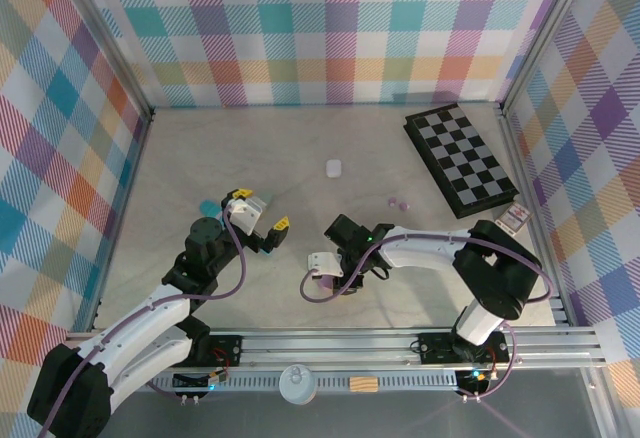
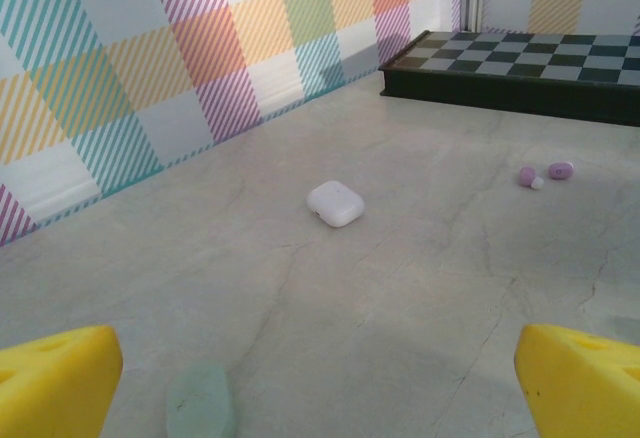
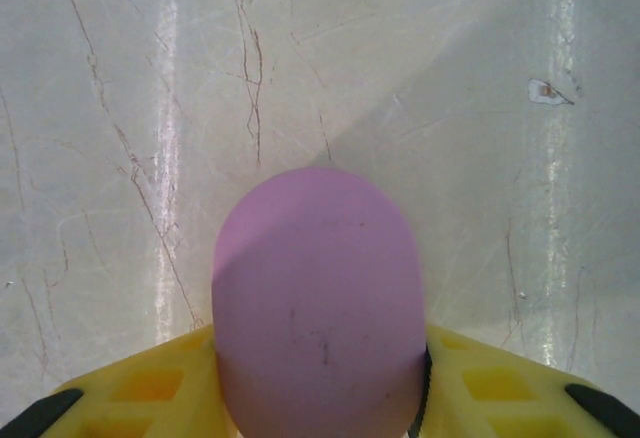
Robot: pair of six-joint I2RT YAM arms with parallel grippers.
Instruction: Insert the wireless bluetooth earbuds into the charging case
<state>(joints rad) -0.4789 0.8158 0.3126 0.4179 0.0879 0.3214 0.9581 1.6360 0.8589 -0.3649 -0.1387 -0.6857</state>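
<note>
Purple case (image 3: pixel 318 298) is right up against the right wrist cam. My right gripper (image 3: pixel 320 363) has it pinched: yellow fingers (image 3: pixel 150 383) pressed on both flanks, jaws partway closed around it. Its rounded end points away from me over the marbled table (image 3: pixel 120 108) — can't tell whether the case rests on the surface or is lifted. My left gripper (image 2: pixel 320 398) is spread fully wide with nothing in it, yellow tips at the two lower corners of its cam. A pale mint piece (image 2: pixel 200 405) lies on the table near one tip, too blurred to say what it is. Purple earbuds (image 2: pixel 561 169) are loose on the table — two just beside each other, with a tiny white bit next to them, out toward the chessboard (image 2: pixel 520 68) and well apart from both my grippers. White case (image 2: pixel 335 203) lies closed on the table, apart from the buds. In the top view the buds sit between the white case and the chessboard's near corner.
</note>
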